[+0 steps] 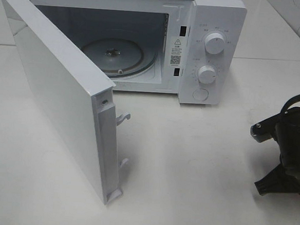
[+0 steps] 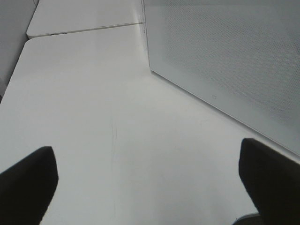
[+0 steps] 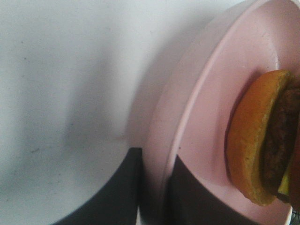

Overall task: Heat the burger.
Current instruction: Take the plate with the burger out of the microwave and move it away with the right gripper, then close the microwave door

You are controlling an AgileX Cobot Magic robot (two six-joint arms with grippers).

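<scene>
Right gripper [image 3: 152, 187] pinches the pink plate [image 3: 206, 122] by its rim, one finger [image 3: 112, 192] under, one on top. Burger [image 3: 262, 140] sits on that plate, bun base flat to it, stack axis square to the plate face. Left gripper [image 2: 145, 187] spread wide over bare table [image 2: 93, 108], holding nothing. Microwave [image 1: 218, 24] at 12 o'clock in the high view, door [image 1: 54, 85] swung open toward 8, turntable [image 1: 118, 53] bare. Right arm [image 1: 286, 153] at 4 o'clock.

White microwave [image 1: 206, 49] with door [image 1: 53, 93] swung open, glass turntable [image 1: 118, 56] inside, two knobs [image 1: 215, 44], pink plate [image 3: 197, 140] in right gripper
</scene>
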